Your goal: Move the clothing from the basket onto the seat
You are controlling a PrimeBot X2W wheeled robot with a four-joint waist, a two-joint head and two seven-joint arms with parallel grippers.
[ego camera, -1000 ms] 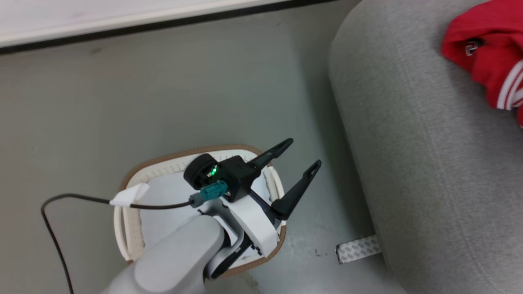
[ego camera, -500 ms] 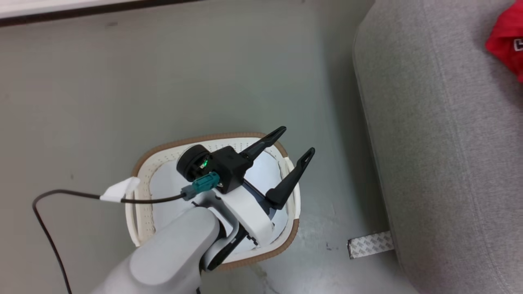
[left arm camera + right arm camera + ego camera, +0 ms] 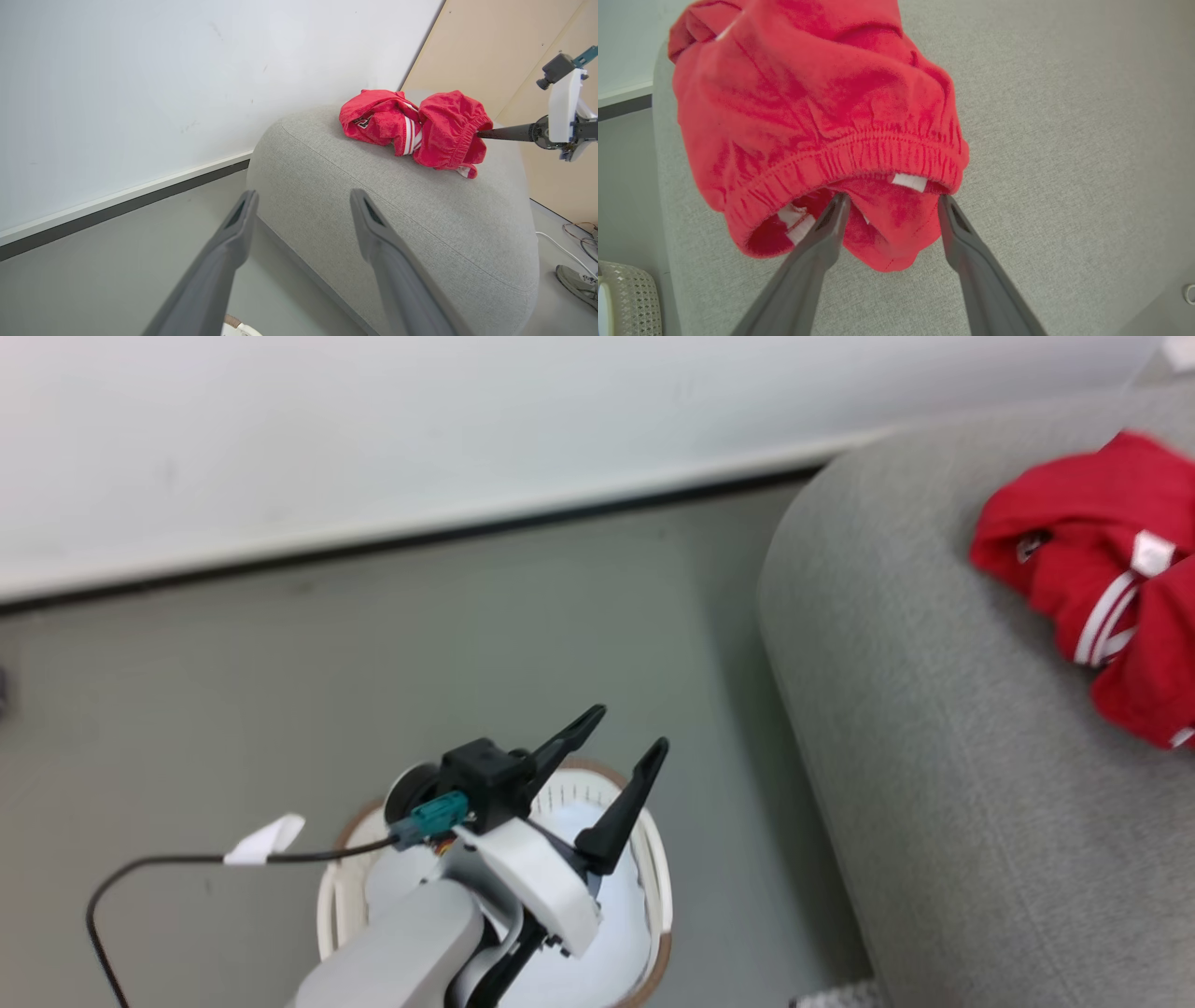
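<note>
Head: our left gripper (image 3: 629, 728) gapes empty above the basket (image 3: 661, 887) at 6 o'clock; the red garment (image 3: 1055, 532) lies on the seat (image 3: 934, 756) at 2 o'clock. Left wrist: it holds nothing. Right wrist: our right gripper (image 3: 893, 199) has just let go, jaws apart; garment delivered, we judge.

The grey-green floor (image 3: 467, 644) carries the seat (image 3: 934, 784), a large light grey woven-fabric sofa seat with rounded edges and a stitched seam. The basket (image 3: 659, 882), cream-white with small holes and a brown rim, stands upright on the floor near the seat, with a band of bare floor between them. A pale strip of tape (image 3: 836, 997) lies on the floor at the foot of the seat. On the seat's other side, a shoe (image 3: 577, 284) and loose cables (image 3: 579, 231) lie on the floor. Crumpled red shorts (image 3: 1111, 616), showing white stripes and an elastic waistband, lie on top of the seat near its rounded end.
</note>
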